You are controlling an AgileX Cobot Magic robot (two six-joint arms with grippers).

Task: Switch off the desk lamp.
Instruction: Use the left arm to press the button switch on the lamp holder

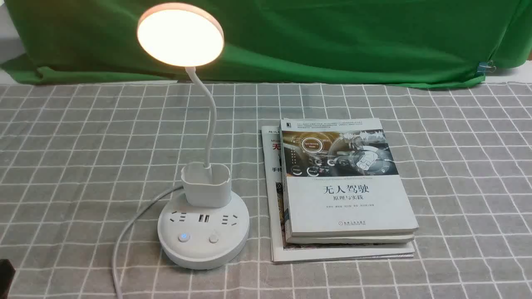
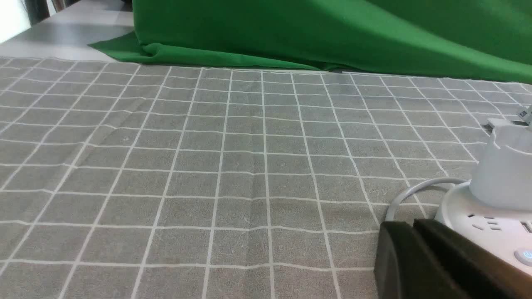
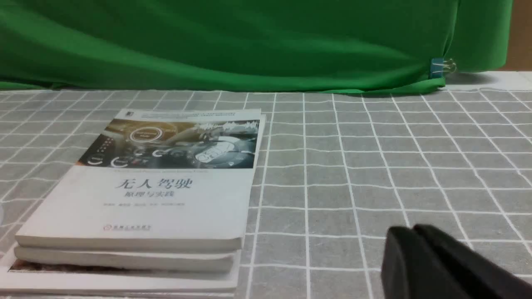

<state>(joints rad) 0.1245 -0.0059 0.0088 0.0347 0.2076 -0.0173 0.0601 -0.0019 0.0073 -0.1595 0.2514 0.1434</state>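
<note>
The white desk lamp (image 1: pixel 203 232) stands left of centre in the front view. Its round disc head (image 1: pixel 180 35) is lit. A thin bendy neck rises from a small cup holder (image 1: pixel 206 185). The round base has sockets and two buttons: the left button (image 1: pixel 183 237) glows blue, the right button (image 1: pixel 213 238) is plain. My left gripper (image 2: pixel 413 226) is shut and empty, low over the cloth beside the base (image 2: pixel 490 224); a dark tip of it shows at the front view's lower left corner (image 1: pixel 5 272). My right gripper (image 3: pixel 413 230) is shut and empty, right of the books.
A stack of books (image 1: pixel 345 187) lies just right of the lamp; it also shows in the right wrist view (image 3: pixel 145 199). The lamp's white cord (image 1: pixel 124 232) runs off the base to the front left. A green backdrop (image 1: pixel 332 37) hangs behind the grey checked cloth (image 1: pixel 457 166).
</note>
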